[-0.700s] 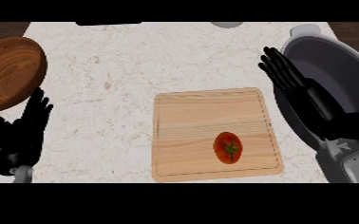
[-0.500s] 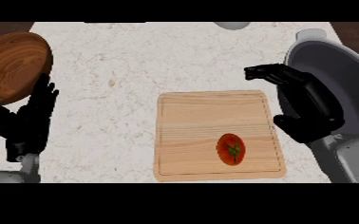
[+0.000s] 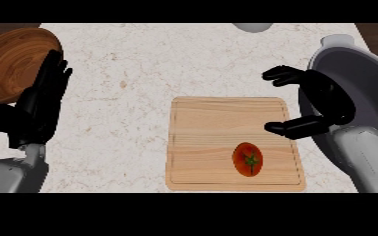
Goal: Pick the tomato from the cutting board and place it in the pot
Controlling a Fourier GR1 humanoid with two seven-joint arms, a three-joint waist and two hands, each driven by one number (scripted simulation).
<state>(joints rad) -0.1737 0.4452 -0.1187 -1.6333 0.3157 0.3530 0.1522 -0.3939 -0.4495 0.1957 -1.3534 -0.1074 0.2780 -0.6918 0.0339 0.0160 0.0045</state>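
I count one tomato [image 3: 248,159] and one cutting board [image 3: 214,130] at lower centre of my feed. There is one grey pot [image 3: 354,72] at the right edge, one wooden plate [image 3: 22,50] at upper left and one pale object [image 3: 252,27] cut off at the top. Two hands show: left hand [image 3: 40,105], right hand [image 3: 325,100].

Cutting board [image 3: 221,125] on the counter [image 3: 148,70], right of centre; tomato [image 3: 248,159] on its near right part; pot [image 3: 358,70] at the right edge, just beside the board's far right corner. Right hand [image 3: 325,100] over the board's right edge, just left of the pot; plate [image 3: 22,55] at the far left edge, left hand [image 3: 40,105] before it.
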